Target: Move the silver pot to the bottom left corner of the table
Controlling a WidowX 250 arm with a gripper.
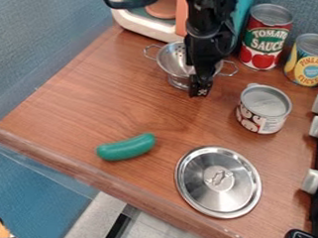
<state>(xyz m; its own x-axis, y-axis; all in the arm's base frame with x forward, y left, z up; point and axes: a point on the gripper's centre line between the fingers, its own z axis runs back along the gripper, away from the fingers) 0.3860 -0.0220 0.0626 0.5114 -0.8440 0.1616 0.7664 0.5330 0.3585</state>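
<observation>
- Gripper (199, 87): is seen at pot (172, 63); whether apart or together cannot be told.
- Lid (217, 190): is laid on table (88, 104), near can (262, 119).

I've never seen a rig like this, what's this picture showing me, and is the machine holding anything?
The black machine coming in from the top is a robot arm. One fixed camera took this picture, looking down at a slant on a wooden table. The arm's lower end is at the silver pot, which has two side handles; I can't tell whether it grips it. Nearer the camera lie a green, sausage-shaped thing and a round metal lid. A short can stands right of the pot.
</observation>
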